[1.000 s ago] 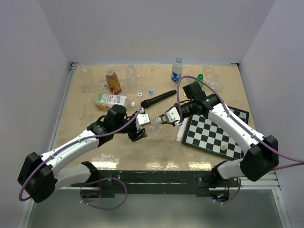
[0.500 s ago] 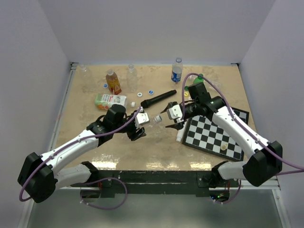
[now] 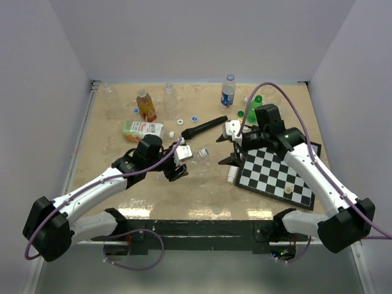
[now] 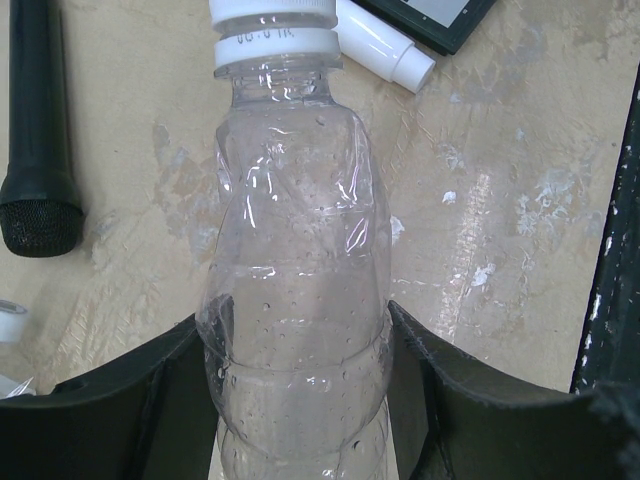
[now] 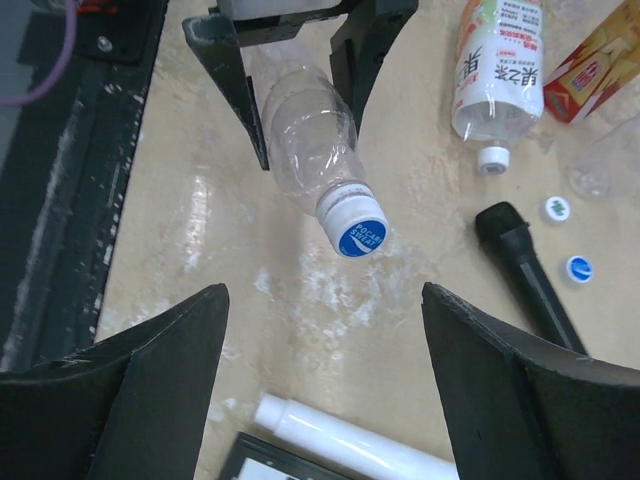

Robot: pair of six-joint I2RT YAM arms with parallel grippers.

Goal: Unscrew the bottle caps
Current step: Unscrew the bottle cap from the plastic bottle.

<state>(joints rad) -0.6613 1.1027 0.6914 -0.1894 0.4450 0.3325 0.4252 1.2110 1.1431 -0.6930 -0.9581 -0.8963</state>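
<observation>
My left gripper [image 3: 179, 160] is shut on a clear empty bottle [image 4: 295, 300], which is tilted well above the table with its neck pointing up and to the right. The bottle's cap [image 5: 357, 228], white with a blue top, sits on the neck [image 4: 272, 20]. In the top view the cap [image 3: 203, 152] is free of any fingers. My right gripper [image 5: 322, 292] stands wide open a short way to the right of the cap [image 3: 228, 147], with nothing between its fingers.
A black microphone [image 3: 204, 127] and a white tube [image 5: 340, 440] lie near the held bottle. The chessboard [image 3: 278, 171] is under the right arm. More bottles stand at the back [image 3: 146, 105] [image 3: 228, 90], a labelled one lies flat [image 5: 497, 60], and loose caps [image 3: 195, 117] [image 5: 578, 268] lie about.
My right gripper has opened off the cap and pulled back to the right. The left gripper and its bottle have stayed put.
</observation>
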